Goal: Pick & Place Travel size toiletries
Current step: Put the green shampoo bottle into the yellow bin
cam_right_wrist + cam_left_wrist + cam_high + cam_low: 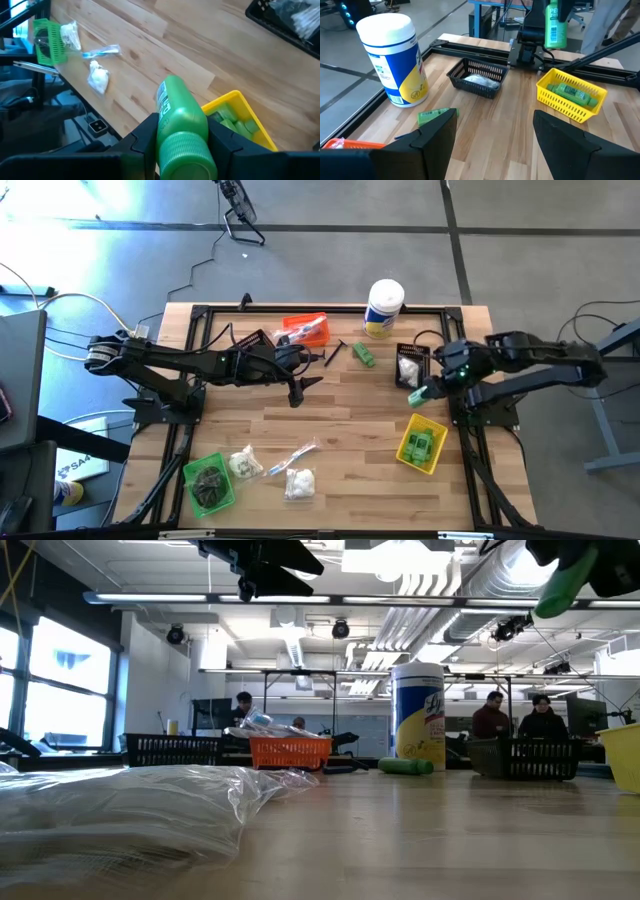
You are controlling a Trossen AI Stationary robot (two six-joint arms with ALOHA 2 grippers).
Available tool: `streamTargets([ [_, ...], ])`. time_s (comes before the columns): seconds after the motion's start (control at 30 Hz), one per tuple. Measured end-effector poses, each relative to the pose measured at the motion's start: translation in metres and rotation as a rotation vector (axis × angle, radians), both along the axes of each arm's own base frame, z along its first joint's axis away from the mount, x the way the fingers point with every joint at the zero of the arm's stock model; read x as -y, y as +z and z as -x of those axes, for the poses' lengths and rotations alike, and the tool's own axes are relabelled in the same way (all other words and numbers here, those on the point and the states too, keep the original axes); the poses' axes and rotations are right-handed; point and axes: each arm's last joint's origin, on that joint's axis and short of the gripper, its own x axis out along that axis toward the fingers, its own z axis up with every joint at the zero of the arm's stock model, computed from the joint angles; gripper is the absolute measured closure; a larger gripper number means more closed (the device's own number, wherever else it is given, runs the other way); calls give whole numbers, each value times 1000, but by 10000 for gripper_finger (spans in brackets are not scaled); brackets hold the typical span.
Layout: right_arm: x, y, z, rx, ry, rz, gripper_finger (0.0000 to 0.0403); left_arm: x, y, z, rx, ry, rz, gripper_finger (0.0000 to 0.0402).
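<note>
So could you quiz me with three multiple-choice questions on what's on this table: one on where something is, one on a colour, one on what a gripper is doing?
1. Where does the white canister stand?
A. At the table's far edge, between the orange bin and the black bin
B. Inside the green bin
C. At the near edge

2. What colour is the bin that already holds green bottles?
A. Orange
B. Yellow
C. Black

3. What is the right gripper doing?
A. Hanging open and empty
B. Resting flat on the table
C. Shut on a green bottle

Key: 1 A, the high view shows it there. 2 B, the left wrist view shows green bottles in yellow mesh. 3 C, the right wrist view shows the fingers clamping the bottle, lifted near that bin. The left gripper hangs open over mid-table.
</note>
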Motion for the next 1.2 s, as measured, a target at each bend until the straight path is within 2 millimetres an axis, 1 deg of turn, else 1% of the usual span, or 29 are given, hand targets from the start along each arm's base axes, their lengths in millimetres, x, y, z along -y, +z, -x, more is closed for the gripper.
streamTargets([
  [0.27,-18,-6,-9,-63,29,0,297,0,0,0,5,6,21,147],
  [0.47,-31,-12,-17,-118,88,3,297,0,0,0,5,6,21,147],
  [0.93,-64,-33,-37,-291,186,6,297,0,0,0,5,6,21,147],
  [1.2,-78,-46,-47,-368,224,39,298,0,0,0,5,6,21,147],
])
